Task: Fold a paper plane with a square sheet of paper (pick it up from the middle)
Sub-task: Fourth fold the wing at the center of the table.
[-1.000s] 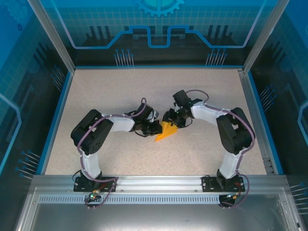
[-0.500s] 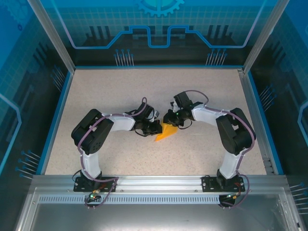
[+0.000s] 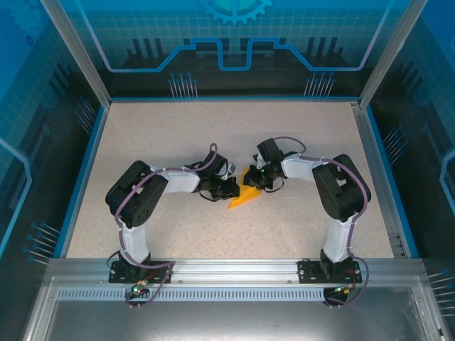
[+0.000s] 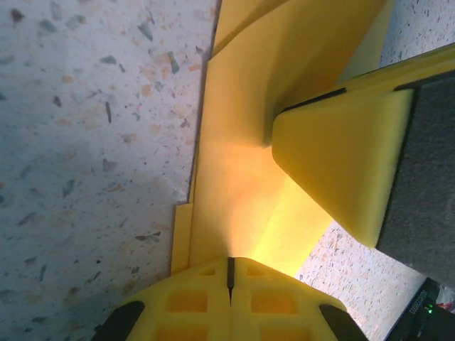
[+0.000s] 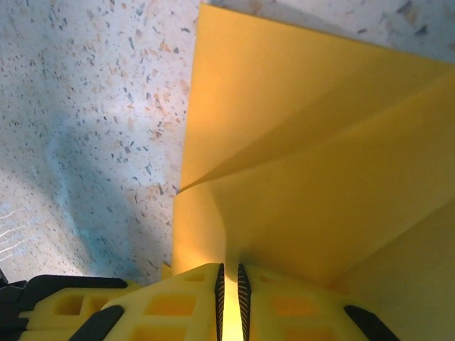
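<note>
At the lower edge of the left wrist view, the left tool (image 4: 229, 264) has its jaws pressed together on a folded edge of the sheet of paper (image 4: 234, 135), which runs from there toward the top of the frame. At the lower edge of the right wrist view, the right tool (image 5: 229, 273) is still part open around another fold of the same sheet, with only a thin slit between its pads. In the overhead view the sheet (image 3: 240, 198) sits at frame centre over the bench (image 3: 178, 135), its pointed end lowest. Just above that point, the left tool (image 3: 229, 188) bites from the left and the right tool (image 3: 254, 177) reaches in from the upper right, close together.

As I judge it, two clamps this close on thin paper will leave no slack. If the arms part or twist out of step, the sheet could tear at a clamp or slip out of one, and the crease would run skewed. The right tool's finger (image 4: 341, 163) sits against the fold at the right of the left wrist view, and too hard a push there could crumple it. The free tip may also catch on the bench and bend.
</note>
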You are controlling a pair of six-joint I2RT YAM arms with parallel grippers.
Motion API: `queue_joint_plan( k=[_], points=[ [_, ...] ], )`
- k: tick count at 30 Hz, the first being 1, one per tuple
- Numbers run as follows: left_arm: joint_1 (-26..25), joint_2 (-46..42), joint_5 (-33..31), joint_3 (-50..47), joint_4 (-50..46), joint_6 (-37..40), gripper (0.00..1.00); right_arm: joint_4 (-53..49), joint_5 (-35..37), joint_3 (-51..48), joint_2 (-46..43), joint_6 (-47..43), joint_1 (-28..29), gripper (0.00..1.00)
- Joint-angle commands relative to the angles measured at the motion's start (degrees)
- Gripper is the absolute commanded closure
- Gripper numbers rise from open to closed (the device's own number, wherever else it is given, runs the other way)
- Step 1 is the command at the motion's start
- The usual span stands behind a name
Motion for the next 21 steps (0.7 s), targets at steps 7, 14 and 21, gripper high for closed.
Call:
queue_joint_plan(
  k=[7,14,21],
  points=[
    [-0.3,2.4,-1.7,-0.1,-5.2,1.1,0.96,0.9,1.5,-1.6,0.0,0.4,-2.2,0.84],
    [0.1,2.8,-0.8,-1.3,-3.8,0.6,0.97,1.4,3.3,-2.7,-1.8,1.7,-3.5,0.84],
    [0.8,1.7,0.1,-2.1,-4.3,0.7,0.98,2.8,3.6,-2.5,-1.4,2.3,-4.7,0.83]
  ],
)
